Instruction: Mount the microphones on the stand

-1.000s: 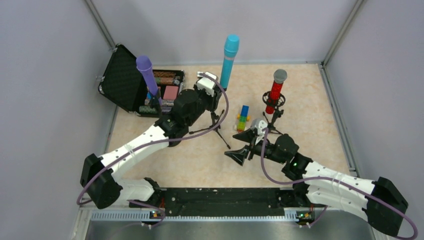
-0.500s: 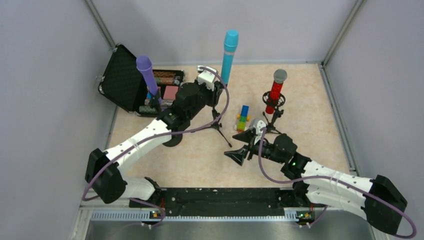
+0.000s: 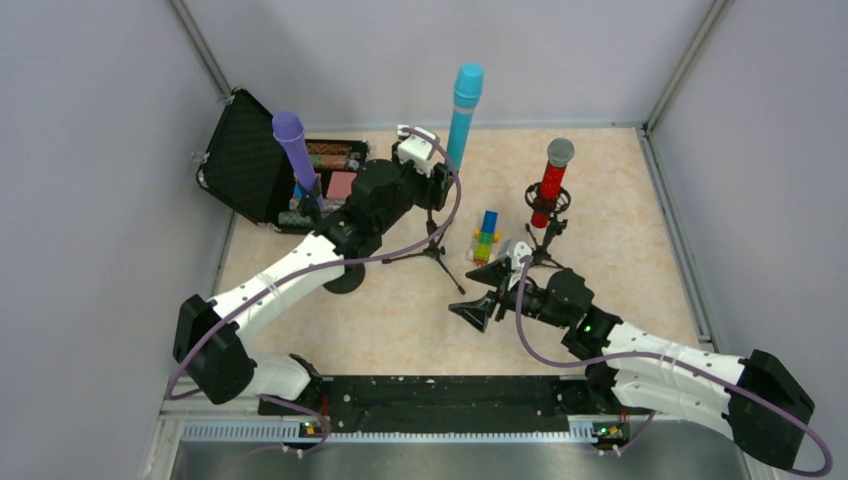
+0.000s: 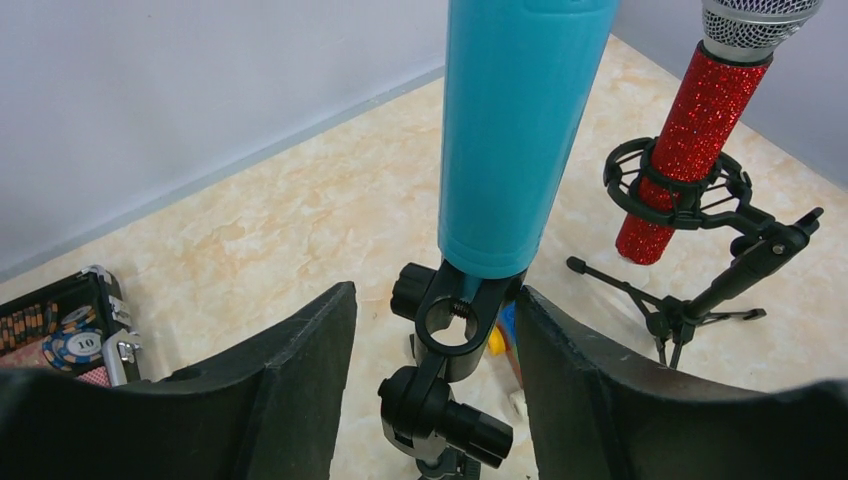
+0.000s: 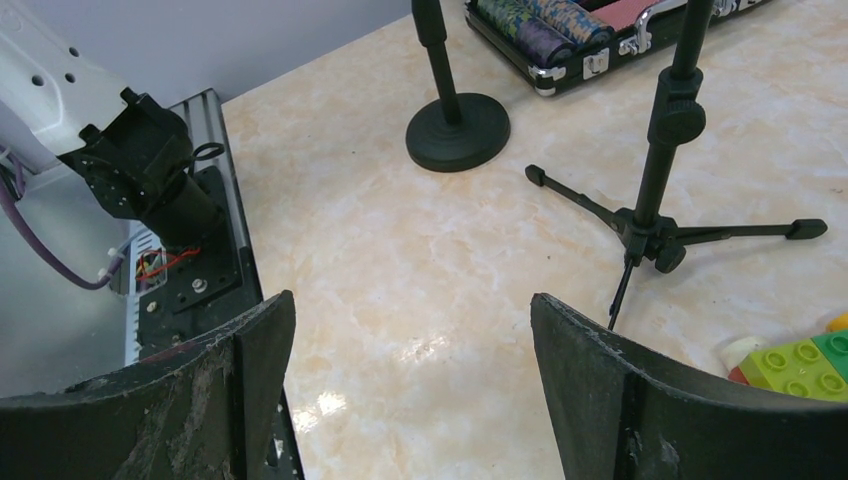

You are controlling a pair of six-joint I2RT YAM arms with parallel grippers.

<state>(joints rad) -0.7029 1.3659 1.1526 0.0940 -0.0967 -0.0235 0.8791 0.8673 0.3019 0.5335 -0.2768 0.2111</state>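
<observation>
Cyan microphone [image 4: 520, 130], upper centre, is seated upright in stand clip [image 4: 478, 298]; left gripper [image 4: 435, 305] is spread open astride the clip, nothing gripped; right gripper [image 5: 412, 300] is held open, empty. Step judged: letting go; a straight withdrawal is called for next. Purple microphone [image 3: 293, 150] is shown only by the top view

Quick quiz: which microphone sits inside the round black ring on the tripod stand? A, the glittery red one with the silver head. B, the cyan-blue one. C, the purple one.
A: the glittery red microphone passes through the black ring on top of its tripod stand.
</observation>
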